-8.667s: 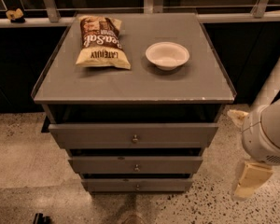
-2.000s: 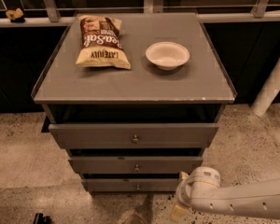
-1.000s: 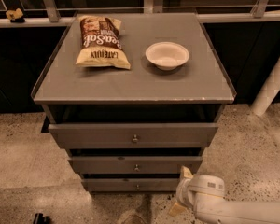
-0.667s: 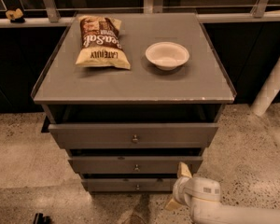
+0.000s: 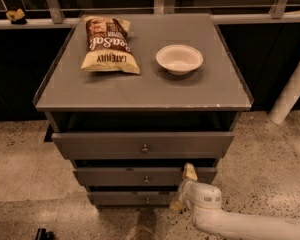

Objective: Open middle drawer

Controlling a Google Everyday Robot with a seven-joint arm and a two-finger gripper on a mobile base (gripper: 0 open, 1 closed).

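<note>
Step in hand: the approach, with no grasp yet. The gripper (image 5: 183, 188) is hovering low at the cabinet's front right, and its arm is reaching in from the lower right. Its two pale fingers are standing well apart and gripping nothing. One tip is up by the right end of the middle drawer (image 5: 115, 176), the other is down beside the bottom drawer (image 5: 120, 198). The middle drawer is sitting just under the top drawer (image 5: 100, 145). Its small knob (image 5: 146, 179) is lying left of the gripper, untouched. Judgement: the next move is calling for a shift left, so the fingers are straddling the knob before closing and pulling straight outward.
</note>
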